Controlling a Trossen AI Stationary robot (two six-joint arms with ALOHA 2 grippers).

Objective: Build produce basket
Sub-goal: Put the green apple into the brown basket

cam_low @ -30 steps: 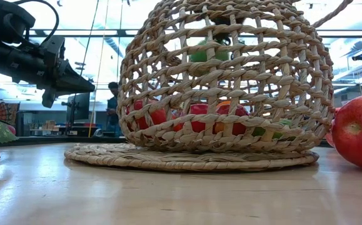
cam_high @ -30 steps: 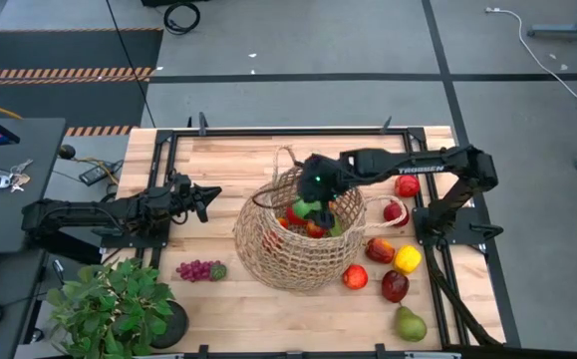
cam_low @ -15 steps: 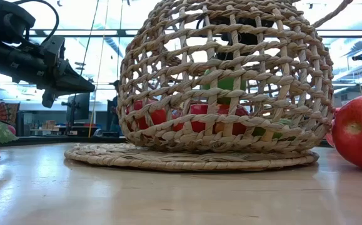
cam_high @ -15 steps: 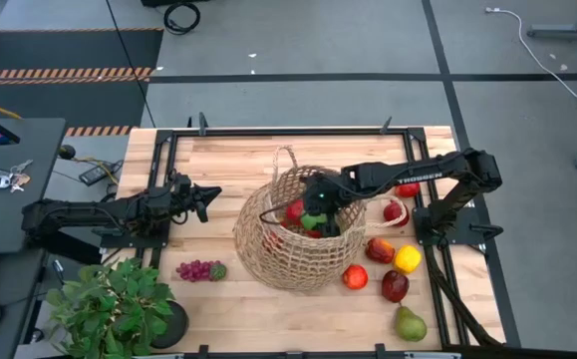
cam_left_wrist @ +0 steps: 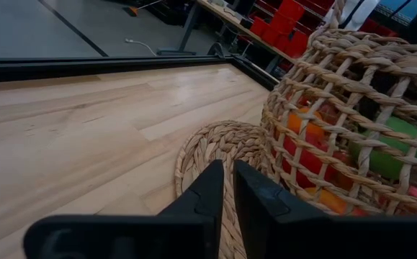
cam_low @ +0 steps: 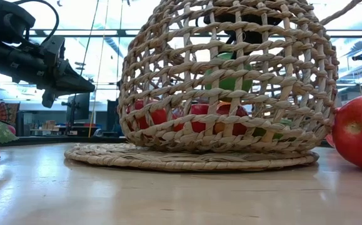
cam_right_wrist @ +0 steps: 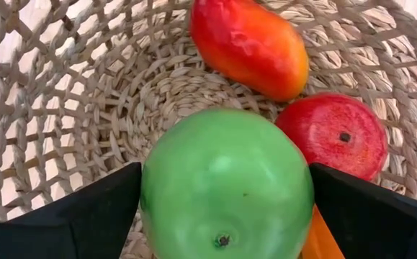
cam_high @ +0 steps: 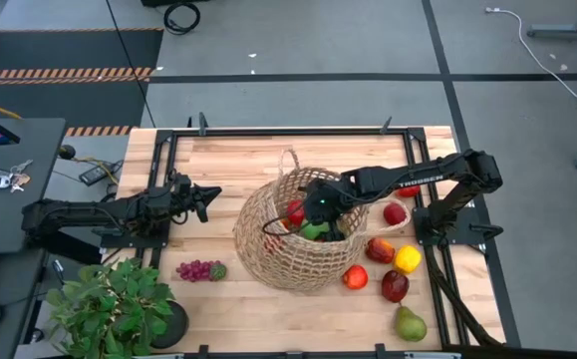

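Observation:
The tan open-weave basket (cam_high: 288, 249) stands mid-table on a round woven mat (cam_low: 187, 159). My right gripper (cam_high: 316, 213) reaches down into it, open around a green apple (cam_right_wrist: 226, 187), which shows through the weave in the low view (cam_low: 229, 78). On the basket's bottom lie a red-orange fruit (cam_right_wrist: 251, 43), a red apple (cam_right_wrist: 338, 133) and other produce. My left gripper (cam_high: 206, 197) is shut and empty, left of the basket, its fingertips (cam_left_wrist: 230, 173) just short of the mat. My right gripper has the green apple between its two fingers (cam_right_wrist: 86, 216), one on each opposite side (cam_right_wrist: 154, 194). The fingers slant down into the basket from the table's right. The apple rests on the fruit on the basket's bottom, one dimpled end (cam_right_wrist: 222, 239) toward the wrist.
Right of the basket lie loose produce: red apples (cam_high: 380, 249), a yellow pepper (cam_high: 406, 259), a dark red fruit (cam_high: 395, 286) and a pear (cam_high: 410, 324). Purple grapes (cam_high: 198, 269) lie near left, beside a potted plant (cam_high: 114, 304). A red apple (cam_low: 359, 131) fills the low view's right edge.
My right gripper has gone down from above the basket's rim into the basket, carrying the green apple lower, onto the fruit on the bottom. The basket has shifted slightly. My left arm has kept still.

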